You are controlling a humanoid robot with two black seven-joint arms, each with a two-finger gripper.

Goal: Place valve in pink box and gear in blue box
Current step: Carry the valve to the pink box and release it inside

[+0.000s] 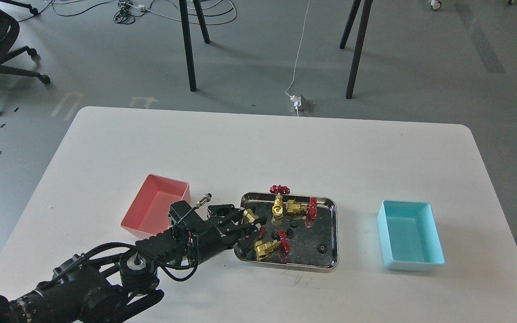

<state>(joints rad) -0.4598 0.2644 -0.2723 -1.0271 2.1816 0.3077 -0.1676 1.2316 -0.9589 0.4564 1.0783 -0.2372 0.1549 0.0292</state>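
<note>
The left end effector [250,224] reaches over the steel tray's [326,264] left edge, fingers closed on what looks like a valve [250,216], while gears [292,223] lie inside, between pink box [144,226] and blue box [393,262].

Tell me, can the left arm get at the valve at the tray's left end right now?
Probably yes: the left gripper is already over the tray at that valve, nothing between them.
</note>
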